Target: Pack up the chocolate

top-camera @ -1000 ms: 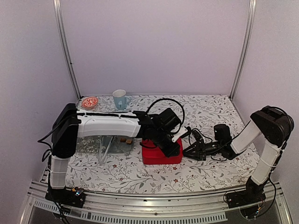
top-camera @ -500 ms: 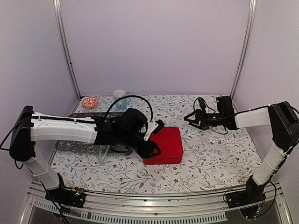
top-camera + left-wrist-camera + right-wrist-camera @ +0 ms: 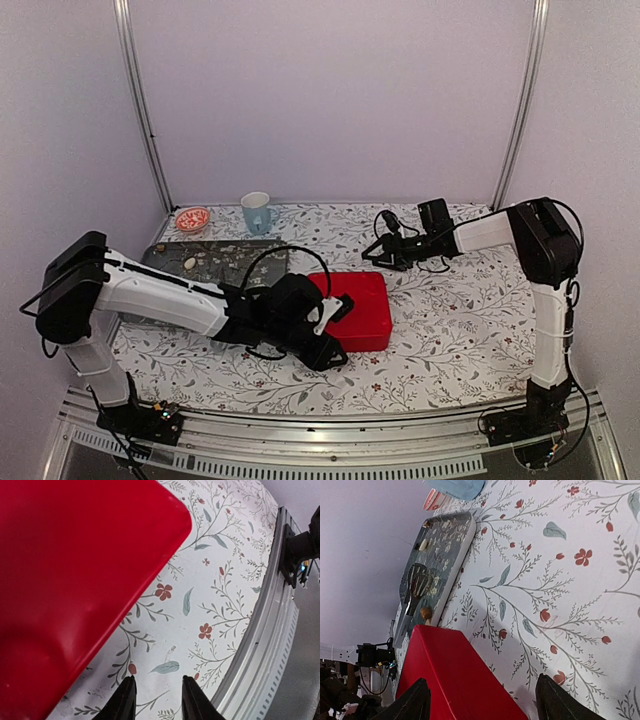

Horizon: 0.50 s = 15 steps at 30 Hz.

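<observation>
1. The left gripper [image 3: 155, 704] is hovering over the floral tablecloth [image 3: 220, 580] just off the near corner of the red box [image 3: 75, 580]. Its jaws are standing a narrow gap apart and gripping nothing.
2. The right gripper [image 3: 480, 705] is hanging beyond the box's far edge, with its jaws spread wide and nothing between them.
3. The red box [image 3: 358, 305] is lying flat between the two grippers.
4. The chocolate is lying on the dark tray [image 3: 442, 555], left of the box. A whitish lump [image 3: 423, 544] is sitting near the tray's far end, and a tan lump [image 3: 425, 613] is sitting at the rim nearest the box.
5. A blue cup [image 3: 256, 212] and a small red-patterned bowl [image 3: 192, 218] are standing behind the tray.
</observation>
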Tool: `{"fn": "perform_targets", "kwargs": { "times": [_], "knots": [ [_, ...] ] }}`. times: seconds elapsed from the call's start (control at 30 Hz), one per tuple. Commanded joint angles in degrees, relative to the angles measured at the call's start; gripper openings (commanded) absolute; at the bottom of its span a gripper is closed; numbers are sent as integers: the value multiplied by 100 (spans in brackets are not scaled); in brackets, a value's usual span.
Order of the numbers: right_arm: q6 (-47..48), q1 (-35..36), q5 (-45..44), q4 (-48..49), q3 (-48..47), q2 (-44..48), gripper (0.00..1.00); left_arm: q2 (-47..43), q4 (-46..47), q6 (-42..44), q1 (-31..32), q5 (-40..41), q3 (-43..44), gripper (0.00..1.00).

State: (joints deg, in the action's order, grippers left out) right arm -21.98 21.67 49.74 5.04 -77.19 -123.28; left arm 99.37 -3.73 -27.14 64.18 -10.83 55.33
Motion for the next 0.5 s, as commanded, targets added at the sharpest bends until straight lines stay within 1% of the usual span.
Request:
{"fn": "perform_targets", "kwargs": {
  "times": [0.0,0.1,0.23,0.3,0.47],
  "knots": [
    [141,76,517,-73,39,-186,73,293,435,-198,-236,160,-37,32],
    [193,69,572,-62,358,-88,69,319,416,-193,-448,231,-16,32],
    [249,53,575,121,1329,414,62,275,307,-102,-798,414,26,32],
    [208,-8,576,341,1884,716,61,312,324,-49,-1011,436,78,32],
    [-179,-119,541,950,3181,1402,56,740,-74,276,-1447,525,724,33]
  ]
}}
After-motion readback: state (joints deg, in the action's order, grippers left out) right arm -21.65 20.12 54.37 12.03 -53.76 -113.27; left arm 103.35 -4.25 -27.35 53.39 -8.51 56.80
